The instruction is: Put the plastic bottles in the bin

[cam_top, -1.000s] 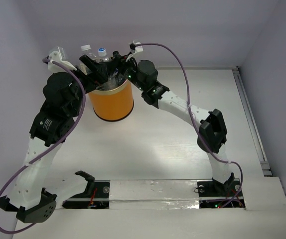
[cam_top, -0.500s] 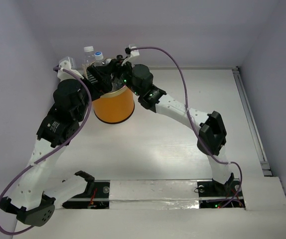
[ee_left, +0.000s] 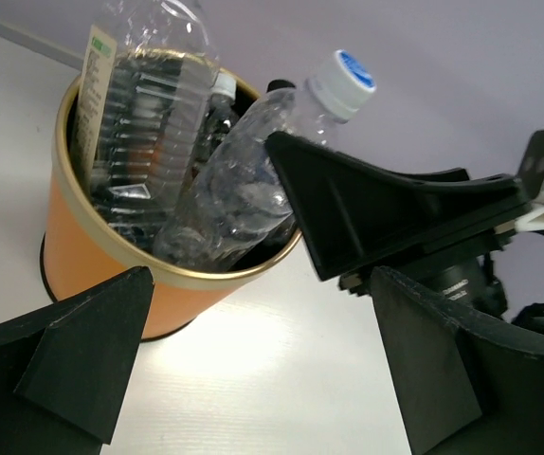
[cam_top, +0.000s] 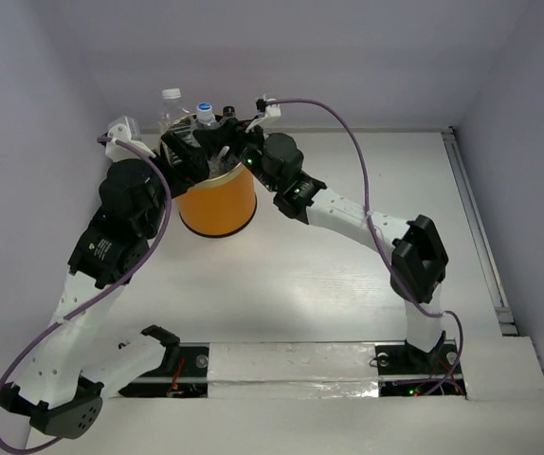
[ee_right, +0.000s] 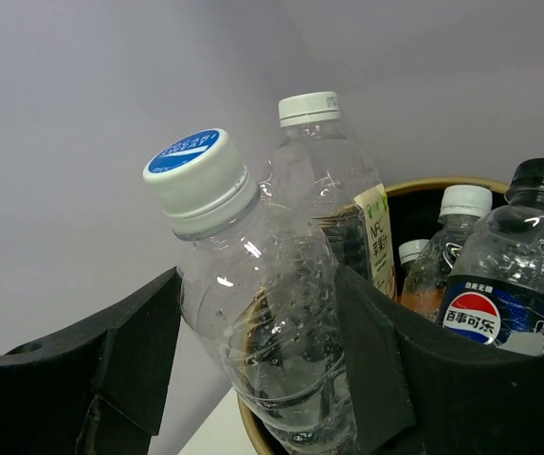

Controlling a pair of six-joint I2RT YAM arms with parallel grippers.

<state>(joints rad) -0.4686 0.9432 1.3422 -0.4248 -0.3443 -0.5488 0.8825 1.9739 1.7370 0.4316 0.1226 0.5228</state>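
The orange bin [cam_top: 217, 204] with its gold rim [ee_left: 101, 237] stands at the table's back, left of centre, and holds several plastic bottles. My right gripper [ee_right: 262, 370] is shut on a clear bottle [ee_right: 272, 332] with a blue-topped white cap, which leans over the bin's rim with its base inside. Inside also stand a tall clear bottle with a green label [ee_right: 324, 171], a dark-capped bottle with a blue label [ee_right: 523, 275] and an orange one with a white cap [ee_right: 447, 251]. My left gripper [ee_left: 262, 379] is open and empty, just in front of the bin.
The back wall rises close behind the bin [ee_left: 92, 265]. Both arms crowd the bin, and the right gripper's finger [ee_left: 367, 204] juts across the left wrist view. A metal rail [cam_top: 476, 227] runs along the table's right edge.
The right gripper has shifted the blue-capped bottle slightly right over the bin. The left arm has come down a little, its gripper still open.
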